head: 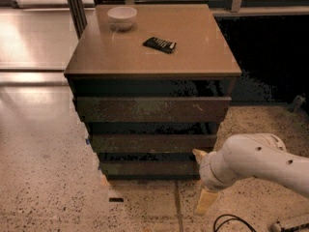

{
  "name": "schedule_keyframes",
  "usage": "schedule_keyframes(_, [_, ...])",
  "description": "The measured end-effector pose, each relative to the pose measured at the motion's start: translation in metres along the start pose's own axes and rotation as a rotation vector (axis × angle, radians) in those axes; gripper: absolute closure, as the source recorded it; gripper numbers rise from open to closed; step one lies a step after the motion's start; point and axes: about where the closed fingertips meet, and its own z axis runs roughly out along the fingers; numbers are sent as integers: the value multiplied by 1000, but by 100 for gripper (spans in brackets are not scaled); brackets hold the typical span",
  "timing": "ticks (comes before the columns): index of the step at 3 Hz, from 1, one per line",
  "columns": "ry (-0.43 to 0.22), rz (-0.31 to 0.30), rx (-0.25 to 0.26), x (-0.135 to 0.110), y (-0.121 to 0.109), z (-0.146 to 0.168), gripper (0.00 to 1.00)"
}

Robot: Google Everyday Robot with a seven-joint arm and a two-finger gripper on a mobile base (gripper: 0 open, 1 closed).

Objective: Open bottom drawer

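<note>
Since only one camera looked down on the scene, everything had to be read from that single high angle. A brown chest of drawers [152, 42] filled the middle of the frame. A white bowl [121, 17] sat near the upper-left corner of its top, and a flat black object [160, 44] lay nearer the centre; I could not tell what it was. Both were well away from the work.

Three dark fronts were stacked below the top. The top drawer [152, 109] was the widest, the middle drawer [152, 143] sat under it, and the bottom drawer [149, 168] was the slimmest and lay low in the frame, just above the speckled floor [48, 187]. It looked shut, its front in line with the others.

A white arm [260, 161] came in from the lower right of the frame. The gripper [202, 179] sat just beside the right end of the bottom drawer. Its two tan fingers [199, 154] were spread wide and held nothing. The upper one was level with the dark gap above the bottom front, and the lower one hung toward the floor.

That placement made sense to me. With no handle on the front, the top edge by that gap seemed the only place to hook and pull. I could not tell whether the upper finger touched the drawer. A dark cable [231, 222] curled on the floor at the bottom edge of the frame, near the arm, and might snag.
</note>
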Motion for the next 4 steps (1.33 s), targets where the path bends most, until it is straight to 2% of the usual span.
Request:
schedule_keyframes(1, [5,-21,-24,12,3,34,0])
schedule_keyframes(2, [34,-56,-60,30,8,88,0])
schedule_keyframes(3, [50,-59,-72,46,15,135,0])
schedule_keyframes(4, [40,23,-16,64,12,157,0])
